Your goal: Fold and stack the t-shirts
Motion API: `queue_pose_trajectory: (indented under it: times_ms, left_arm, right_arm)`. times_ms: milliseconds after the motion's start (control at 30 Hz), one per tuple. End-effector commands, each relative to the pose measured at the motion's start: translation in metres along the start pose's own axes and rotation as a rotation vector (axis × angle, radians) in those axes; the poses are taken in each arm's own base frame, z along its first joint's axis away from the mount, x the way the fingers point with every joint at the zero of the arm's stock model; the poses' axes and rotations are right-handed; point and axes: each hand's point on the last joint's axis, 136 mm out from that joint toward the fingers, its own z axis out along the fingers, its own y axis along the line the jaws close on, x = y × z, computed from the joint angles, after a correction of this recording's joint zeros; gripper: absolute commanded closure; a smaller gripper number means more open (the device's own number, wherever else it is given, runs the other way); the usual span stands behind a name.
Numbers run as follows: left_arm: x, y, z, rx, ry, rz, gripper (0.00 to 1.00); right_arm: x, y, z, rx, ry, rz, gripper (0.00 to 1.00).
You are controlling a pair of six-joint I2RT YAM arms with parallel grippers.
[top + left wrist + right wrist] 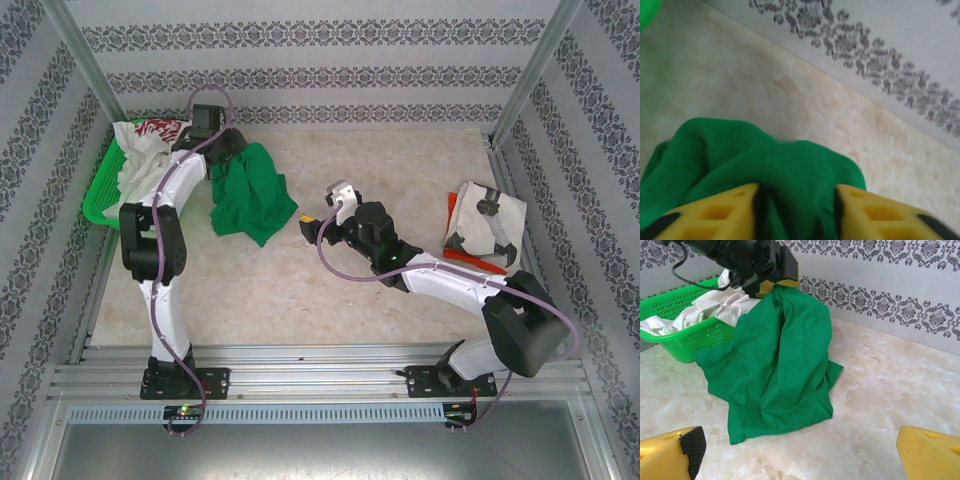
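A bright green t-shirt (250, 195) (780, 360) lies crumpled on the table at the back left, and its top rises to my left gripper (232, 148) (767, 275). In the left wrist view the yellow fingers (715, 212) stand apart with a bunch of green cloth (790, 175) loosely between them. White t-shirts (140, 155) (715, 307) are heaped in the green basket (100, 190) (685, 340), one with red print (157, 128). My right gripper (320, 205) (797, 445) is open wide just right of the green shirt's lower edge, holding nothing.
A folded white cloth with dark print (487, 222) lies at the right on something red-orange (475, 262). Patterned walls and metal posts (530, 70) close in the table. Bare marble tabletop (300, 290) spreads between the arms.
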Motion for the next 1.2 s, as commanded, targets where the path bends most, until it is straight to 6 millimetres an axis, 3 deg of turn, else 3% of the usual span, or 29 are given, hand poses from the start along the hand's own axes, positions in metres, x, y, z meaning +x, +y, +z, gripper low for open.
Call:
queue_pose_trajectory:
  times_ms: [0,67,100,267,433,633,733,867,1167]
  left_arm:
    - [-0.027,-0.023,-0.022,0.036,-0.040,0.075,0.27]
    - [-0.029,-0.026,-0.029,0.019,-0.060,0.086,0.02]
    - [-0.026,-0.025,-0.033,-0.013,-0.067,0.098,0.00]
    - [0.017,-0.018,-0.061,-0.142,-0.104,0.148,0.00]
    - [0.093,0.000,-0.087,-0.240,-0.087,0.114,0.00]
    - [0.172,0.029,-0.087,-0.301,0.036,-0.019,0.10]
    - [0.198,0.045,-0.078,-0.340,0.102,-0.076,0.15]
    - [0.212,0.056,-0.065,-0.376,0.133,-0.093,0.26]
    - [0.227,0.056,-0.040,-0.374,0.183,-0.099,0.70]
  right_arm:
    - [0.008,-0.004,0.003,-0.002,0.026,0.017,0.02]
    - [0.010,-0.007,0.003,0.008,0.032,0.025,0.02]
    - [0.011,-0.010,0.004,0.016,0.034,0.036,0.02]
    - [0.017,-0.023,0.015,0.055,0.056,0.107,0.02]
    - [0.011,-0.025,0.028,0.053,0.044,0.149,0.02]
    - [0.013,-0.026,0.040,0.039,0.045,0.198,0.02]
    - [0.015,-0.023,0.040,0.023,0.046,0.214,0.02]
    - [0.018,-0.026,0.038,0.035,0.050,0.226,0.02]
    - [0.021,-0.037,0.029,0.076,0.051,0.257,0.02]
